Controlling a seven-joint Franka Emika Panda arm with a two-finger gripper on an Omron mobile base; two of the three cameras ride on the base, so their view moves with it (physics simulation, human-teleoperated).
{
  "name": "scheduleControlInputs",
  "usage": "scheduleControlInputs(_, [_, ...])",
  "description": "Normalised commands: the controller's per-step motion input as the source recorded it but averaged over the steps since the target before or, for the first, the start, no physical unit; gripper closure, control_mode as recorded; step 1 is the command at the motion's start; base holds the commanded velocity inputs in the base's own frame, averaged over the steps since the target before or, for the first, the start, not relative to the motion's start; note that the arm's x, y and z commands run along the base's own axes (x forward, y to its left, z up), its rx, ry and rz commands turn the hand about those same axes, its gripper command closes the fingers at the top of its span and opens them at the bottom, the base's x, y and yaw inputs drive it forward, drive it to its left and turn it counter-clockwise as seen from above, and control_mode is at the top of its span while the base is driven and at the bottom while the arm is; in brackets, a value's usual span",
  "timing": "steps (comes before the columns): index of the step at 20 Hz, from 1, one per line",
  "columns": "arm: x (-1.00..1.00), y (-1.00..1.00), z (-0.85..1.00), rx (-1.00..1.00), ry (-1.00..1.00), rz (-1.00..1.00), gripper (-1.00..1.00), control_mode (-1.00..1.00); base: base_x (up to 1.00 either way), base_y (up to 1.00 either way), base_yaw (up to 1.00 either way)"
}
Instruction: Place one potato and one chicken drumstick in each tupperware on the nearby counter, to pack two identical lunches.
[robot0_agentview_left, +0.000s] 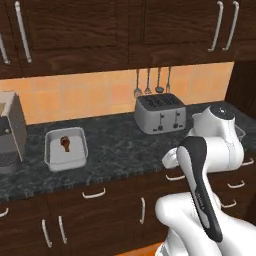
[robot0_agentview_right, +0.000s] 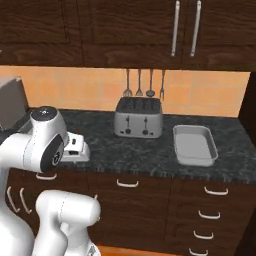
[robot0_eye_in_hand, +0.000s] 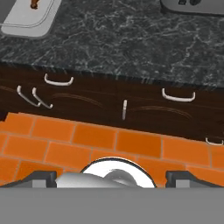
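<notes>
- Two-finger gripper (robot0_eye_in_hand: 112, 177): tips spread wide, holding nothing.
- Pale grey rectangular tupperware (robot0_eye_in_hand: 33, 27) w/ small orange chicken drumstick (robot0_eye_in_hand: 34, 4) sits upper left of hand view, well apart.
- Second, bare tray (robot0_agentview_right: 195, 144) at right of right base view.

One tupperware tray (robot0_agentview_left: 66, 148), pale grey-white with rounded corners and a raised rim, sits flat on the dark speckled counter (robot0_agentview_left: 120, 145) at about nine o'clock in the left base view, and a small orange-brown chicken drumstick (robot0_agentview_left: 64, 143) lies inside it. The second, alike tray (robot0_agentview_right: 194, 145) rests at three o'clock in the right base view, its inside bare grey.
</notes>
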Motion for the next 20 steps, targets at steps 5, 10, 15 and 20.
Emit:
scheduleControlInputs(5, [0.00,0.00,0.00,0.00,0.00,0.00,-1.00,1.00,-0.39,-1.00,0.13])
scheduleControlInputs(10, [0.00,0.00,0.00,0.00,0.00,0.00,-1.00,1.00,-0.27,-1.00,0.04])
scheduleControlInputs(15, [0.00,0.00,0.00,0.00,0.00,0.00,-1.00,1.00,-0.09,-1.00,0.00])
scheduleControlInputs(20, [0.00,0.00,0.00,0.00,0.00,0.00,-1.00,1.00,-0.01,-1.00,0.00])
